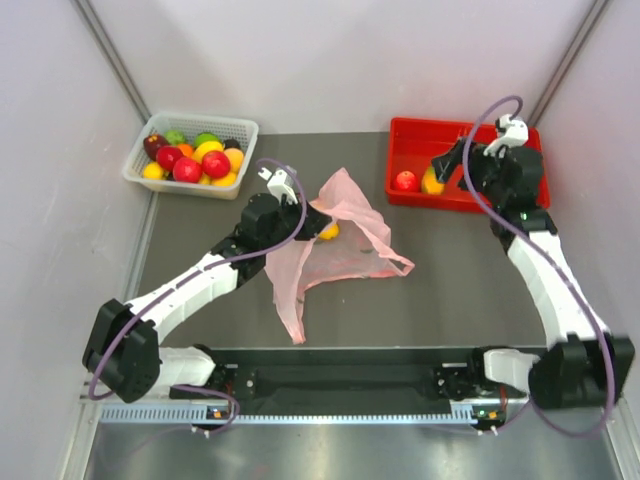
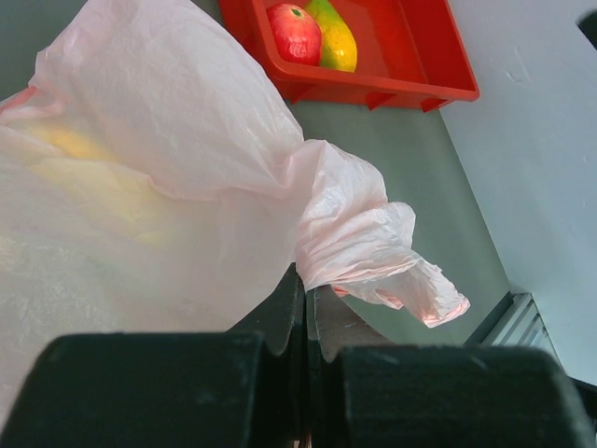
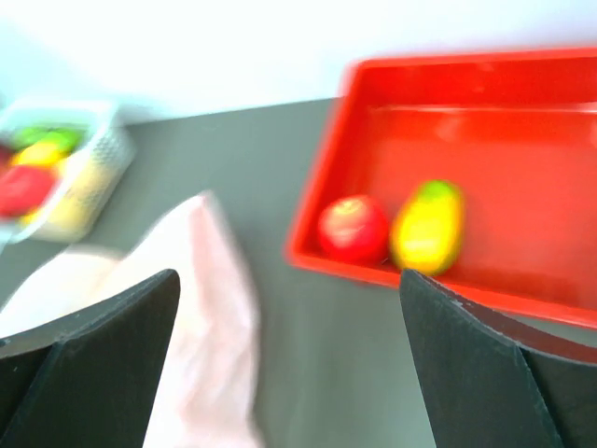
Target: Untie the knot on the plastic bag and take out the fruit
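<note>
Right at our left pincer [image 2: 306, 313], clamped on its film, sits the plastic bag [image 2: 168, 140], yellow fruit [image 1: 329, 231] inside. Our right pincer [image 3: 287, 280] gapes near apple [image 3: 353, 229] and mango [image 3: 427, 224] in the red tray [image 3: 522, 121]. Tugging may tear film, rolling fruit away.

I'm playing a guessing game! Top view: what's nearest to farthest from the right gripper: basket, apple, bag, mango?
From the right gripper:
1. mango, in red tray
2. apple, left of it
3. bag, in the middle
4. basket, far left
</note>
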Motion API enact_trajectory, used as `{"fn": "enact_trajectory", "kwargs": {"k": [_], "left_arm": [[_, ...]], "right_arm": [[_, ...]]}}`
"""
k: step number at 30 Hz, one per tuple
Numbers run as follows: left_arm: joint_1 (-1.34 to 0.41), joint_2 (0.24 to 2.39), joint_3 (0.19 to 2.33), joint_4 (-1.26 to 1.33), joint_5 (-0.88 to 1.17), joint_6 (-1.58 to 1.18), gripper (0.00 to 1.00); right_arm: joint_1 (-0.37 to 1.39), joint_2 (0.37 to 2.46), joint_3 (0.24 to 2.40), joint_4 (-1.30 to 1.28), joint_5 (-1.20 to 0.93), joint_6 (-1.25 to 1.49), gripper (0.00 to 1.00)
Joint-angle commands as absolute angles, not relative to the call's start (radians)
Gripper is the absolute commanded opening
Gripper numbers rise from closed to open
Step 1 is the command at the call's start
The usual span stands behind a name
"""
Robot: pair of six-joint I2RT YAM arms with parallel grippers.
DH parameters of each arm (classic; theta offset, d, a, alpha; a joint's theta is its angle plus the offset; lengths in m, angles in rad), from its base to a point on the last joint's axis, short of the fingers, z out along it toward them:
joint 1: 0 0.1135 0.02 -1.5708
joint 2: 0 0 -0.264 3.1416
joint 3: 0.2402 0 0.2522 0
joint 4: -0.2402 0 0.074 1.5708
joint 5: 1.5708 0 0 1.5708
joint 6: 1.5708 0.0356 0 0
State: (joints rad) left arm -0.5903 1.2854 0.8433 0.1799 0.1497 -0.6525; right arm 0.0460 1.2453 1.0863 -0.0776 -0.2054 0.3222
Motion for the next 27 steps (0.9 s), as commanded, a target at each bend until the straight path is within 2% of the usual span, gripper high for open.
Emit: {"fn": "enact_trajectory", "kwargs": {"k": [1,6,8,9,11,14,15,17,18,22,27], "left_arm": [[-0.589,1.255,0.844,0.221,0.167,-0.646,0.0],[-0.589,1.25,0.864,0.206,0.169,-0.644,0.0],[-0.589,1.249,0.877,0.198,0.169,-0.641,0.0],[-0.589,1.25,0.88,0.195,0.169,-0.64,0.0],[-0.591,1.259,0.888,0.196,0.173,-0.646,0.0],[-0.591,1.275,0.902,0.198,0.183,-0.657,0.0],[-0.592,1.279,0.905,0.199,0.187,-0.661,0.0],[-0.597,1.285,0.917,0.195,0.189,-0.66,0.0],[-0.601,1.287,0.92,0.192,0.186,-0.66,0.0],[-0.612,1.284,0.94,0.172,0.184,-0.658,0.0],[-0.63,1.275,0.95,0.158,0.189,-0.673,0.0]], "right_arm": [[0.142,1.079,0.926,-0.115,-0.224,0.266,1.0],[0.378,0.715,0.681,-0.08,-0.325,0.265,0.99],[0.458,0.594,0.588,-0.075,-0.357,0.271,0.92],[0.535,0.565,0.545,-0.071,-0.351,0.275,0.86],[0.636,0.509,0.509,-0.034,-0.353,0.285,0.81],[0.742,0.547,0.479,-0.015,-0.292,0.273,0.61],[0.812,0.576,0.485,-0.008,-0.264,0.265,0.42],[0.877,0.687,0.497,0.023,-0.187,0.242,0.18],[0.934,0.728,0.511,0.066,-0.129,0.23,0.0],[0.98,1.017,0.557,0.231,-0.006,0.221,0.0],[0.982,1.299,0.647,0.44,0.259,0.241,0.0]]}}
